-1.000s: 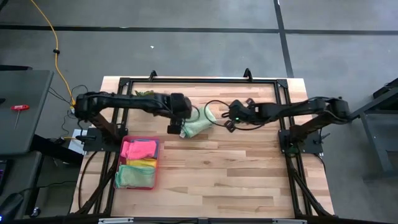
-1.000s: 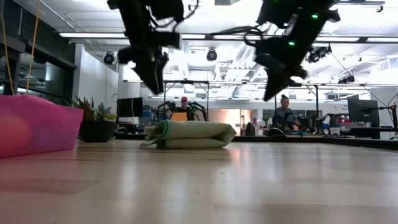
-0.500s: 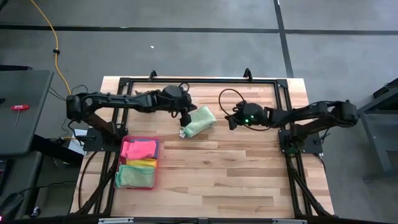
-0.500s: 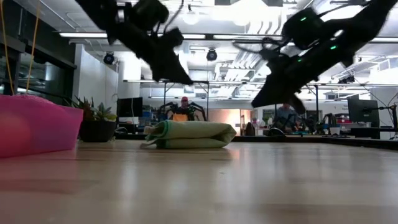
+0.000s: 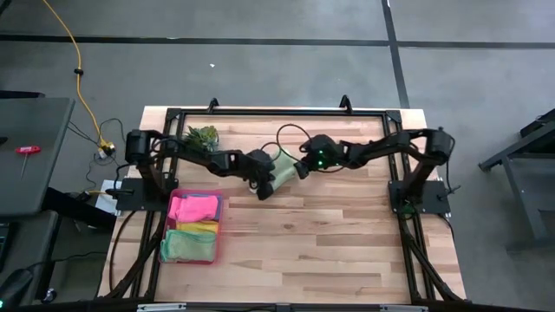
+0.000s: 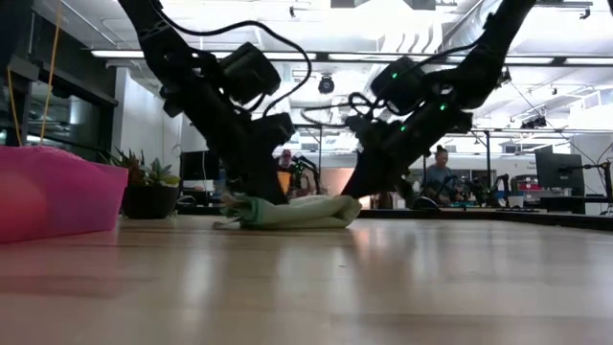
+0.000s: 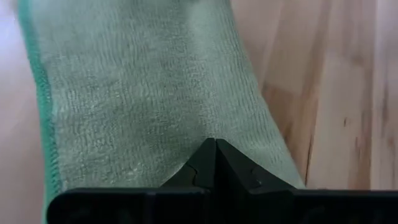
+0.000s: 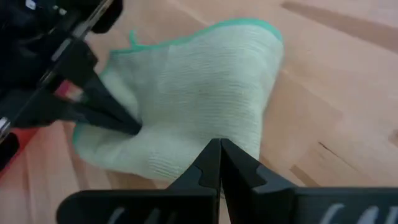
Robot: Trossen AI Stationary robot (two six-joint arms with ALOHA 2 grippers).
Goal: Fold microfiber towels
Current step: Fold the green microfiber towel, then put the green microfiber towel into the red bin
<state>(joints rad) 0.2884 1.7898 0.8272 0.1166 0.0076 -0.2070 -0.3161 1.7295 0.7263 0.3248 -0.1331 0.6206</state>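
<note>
Towel: pale green towel [image 5: 279,170] lay folded on counter [image 5: 347,243]; soft, light, floppy; best pinched at edges.
Left claw [image 7: 214,163]: closed, tips pressed on towel.
Right claw [image 8: 220,163]: closed, at towel's opposite edge.

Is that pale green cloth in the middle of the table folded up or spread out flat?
Folded. The pale green cloth lies as a thick, layered bundle with a rounded doubled edge, not a flat sheet.

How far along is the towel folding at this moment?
Done: pink, yellow and green towels lie folded in the tray. In hand: both shut end effectors, left and right, press on the folded pale green towel on the table. Left: moving it to the tray.
</note>
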